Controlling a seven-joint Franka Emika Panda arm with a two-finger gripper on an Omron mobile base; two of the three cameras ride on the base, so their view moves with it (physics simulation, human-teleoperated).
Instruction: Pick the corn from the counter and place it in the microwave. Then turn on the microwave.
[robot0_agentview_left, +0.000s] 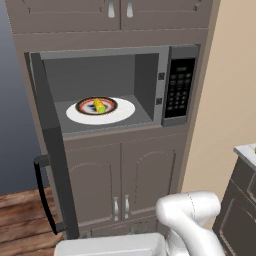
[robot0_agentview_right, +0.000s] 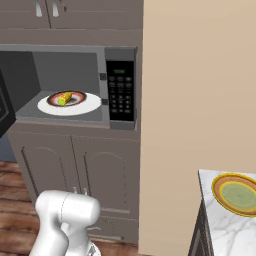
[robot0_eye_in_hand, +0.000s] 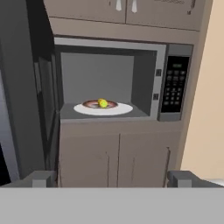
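Hand (robot0_eye_in_hand: 112, 178) spread wide, holding nothing, well back from the microwave (robot0_agentview_left: 112, 87). One corn (robot0_agentview_left: 100, 106) lies in one dark-rimmed dish (robot0_agentview_left: 96, 105) on the white plate (robot0_agentview_left: 122, 113) inside, door (robot0_agentview_left: 52, 150) swung open. Right base view adds a second patterned dish (robot0_agentview_right: 236, 193) on the worktop (robot0_agentview_right: 220, 225) corner.

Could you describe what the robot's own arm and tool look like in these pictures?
The arm is glossy white, built of rounded, tube-like segments with a bulbous elbow, and has no visible cables but a small dark marking low down. The tool has two small, blocky dark grey finger tips, set wide apart.
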